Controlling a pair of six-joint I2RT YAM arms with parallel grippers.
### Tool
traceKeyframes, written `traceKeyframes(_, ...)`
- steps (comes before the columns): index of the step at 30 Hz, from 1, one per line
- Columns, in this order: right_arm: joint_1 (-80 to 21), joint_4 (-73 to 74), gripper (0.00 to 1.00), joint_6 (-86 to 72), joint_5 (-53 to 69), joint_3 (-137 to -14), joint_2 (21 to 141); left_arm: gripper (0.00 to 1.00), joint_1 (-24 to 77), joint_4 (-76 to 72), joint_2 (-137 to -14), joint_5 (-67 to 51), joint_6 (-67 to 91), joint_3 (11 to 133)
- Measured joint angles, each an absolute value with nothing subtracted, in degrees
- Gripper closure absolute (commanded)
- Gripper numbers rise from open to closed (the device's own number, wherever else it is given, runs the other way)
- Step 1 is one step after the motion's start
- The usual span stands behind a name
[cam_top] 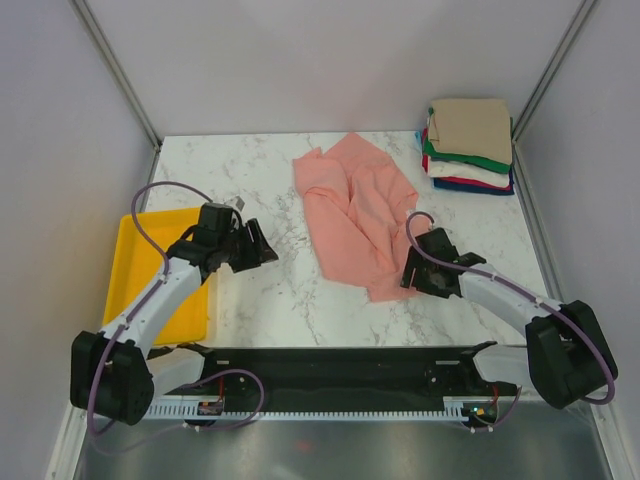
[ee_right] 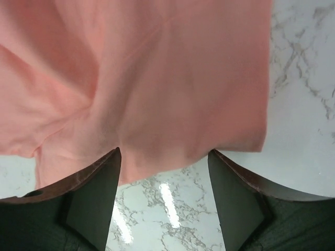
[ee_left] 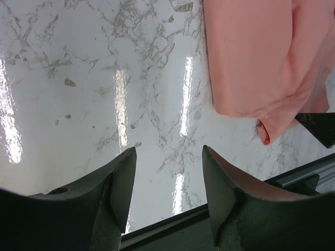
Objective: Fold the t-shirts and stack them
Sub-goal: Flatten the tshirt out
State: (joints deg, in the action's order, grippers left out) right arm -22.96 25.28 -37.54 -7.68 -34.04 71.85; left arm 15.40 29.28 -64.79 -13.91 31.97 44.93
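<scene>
Left gripper (cam_top: pixel 262 245) sits left of the crumpled salmon-pink cloth t-shirt (cam_top: pixel 350 215), jaws part open, empty. Shirt looks light and limp, expect sag and bunching; I'd pinch hem corners. Right gripper (cam_top: pixel 416 274) over its near-right hem, jaws wide apart, nothing gripped. Stack of folded multicolour shirts (cam_top: pixel 470 145) beyond its far-right side.

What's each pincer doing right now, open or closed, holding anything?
Left pincer: open, empty, over the marble table.
Right pincer: open, at the edge of the salmon-pink t-shirt, not gripping it.
</scene>
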Motion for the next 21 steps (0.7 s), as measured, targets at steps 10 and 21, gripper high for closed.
traceKeyframes(10, -23.0, 30.0, 0.09, -28.9, -7.9, -64.4, 84.4, 0.40, 15.5, 31.2, -69.5, -12.0, 28.4, 56.5)
traceKeyframes(21, -23.1, 29.5, 0.49, -24.9, -6.1, -91.7, 118.6, 0.39, 15.6, 36.2, -63.4, 1.4, 21.8, 55.0)
